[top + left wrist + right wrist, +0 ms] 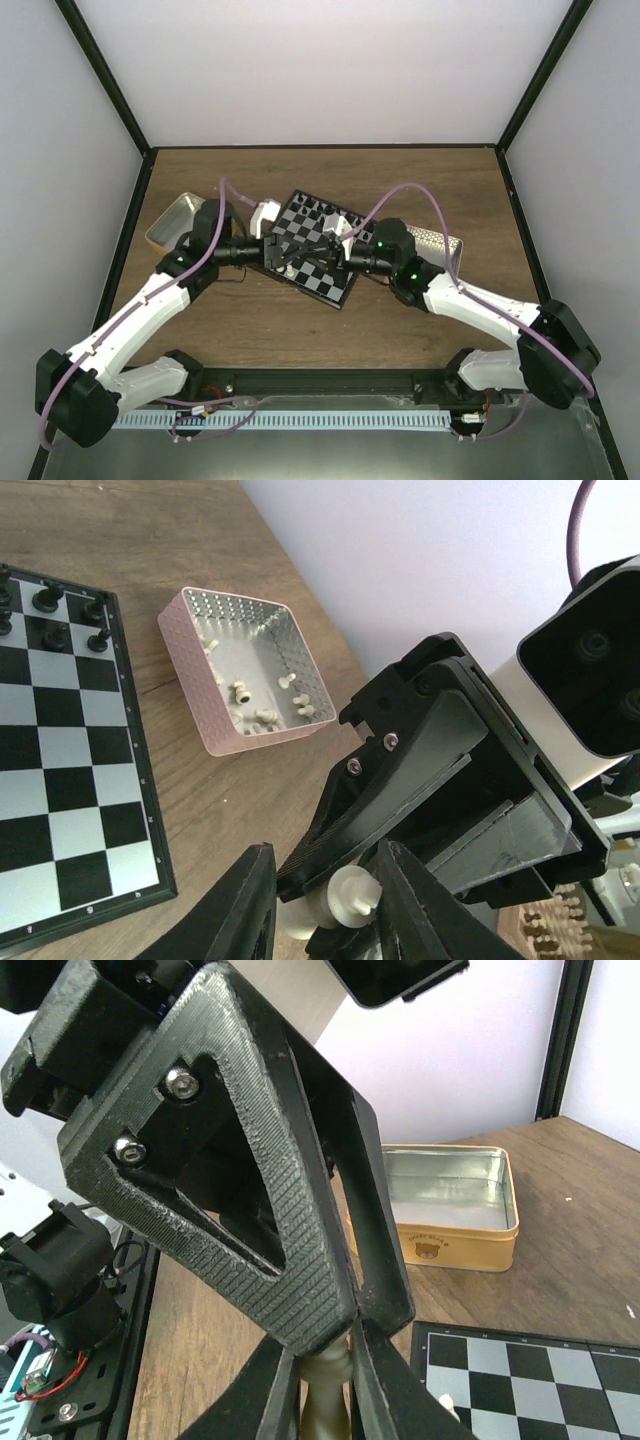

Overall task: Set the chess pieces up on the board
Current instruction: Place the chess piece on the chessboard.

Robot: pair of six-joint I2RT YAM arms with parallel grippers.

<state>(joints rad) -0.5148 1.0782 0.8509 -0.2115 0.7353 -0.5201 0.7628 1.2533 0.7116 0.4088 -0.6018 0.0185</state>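
Observation:
My two grippers meet above the board (pixel 331 283), fingertips together. A cream-white chess piece (pixel 352 898) sits between my left gripper's (pixel 325 908) fingers, and the right gripper's fingers (pixel 440 740) clamp it from the upper right. In the right wrist view the same piece (pixel 325 1385) is pinched between my right gripper's (pixel 325 1392) fingers, with the left gripper's fingers (pixel 280 1210) closing on its top. From above, the left gripper (pixel 290 257) and the right gripper (pixel 325 255) hide the piece. Black pieces (pixel 50 602) stand on the board's far rows (pixel 70 780).
A pink tray (pixel 215 705) holding several cream pieces (pixel 255 708) lies right of the board, also in the top view (pixel 438 243). A yellow-sided tin (pixel 455 1235) stands open and empty left of the board (pixel 178 222). One white piece (pixel 448 1405) stands on the board (pixel 530 1380).

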